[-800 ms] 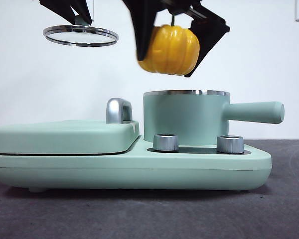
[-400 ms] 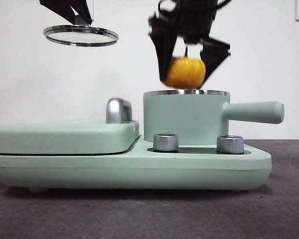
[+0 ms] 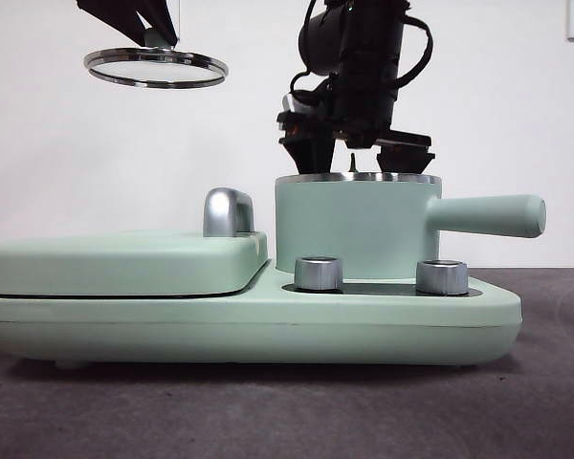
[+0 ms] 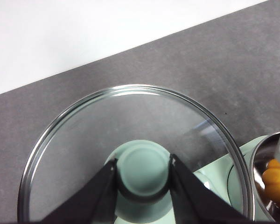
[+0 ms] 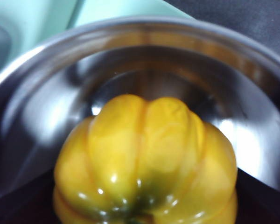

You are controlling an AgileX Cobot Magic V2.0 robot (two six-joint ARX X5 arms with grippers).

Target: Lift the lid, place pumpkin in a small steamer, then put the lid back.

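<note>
The lid's (image 4: 130,154) mint-green knob is being clamped between the left gripper's (image 4: 142,179) jaws, the lid being held high at the front view's upper left. The pumpkin (image 5: 147,163) is being gripped by the right gripper (image 3: 356,158), lowered inside the small steamer (image 3: 354,229) at centre right, on the base (image 3: 249,330).

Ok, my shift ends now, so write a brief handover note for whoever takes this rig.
Left end effector: shut on the lid, held high, off to the side of the small steamer.
Right end effector: down at the steamer's mouth with the pumpkin inside the bowl; grip can't be judged.
Done: lid off, pumpkin lowered in.
Left: release, withdraw, put the lid back.
</note>
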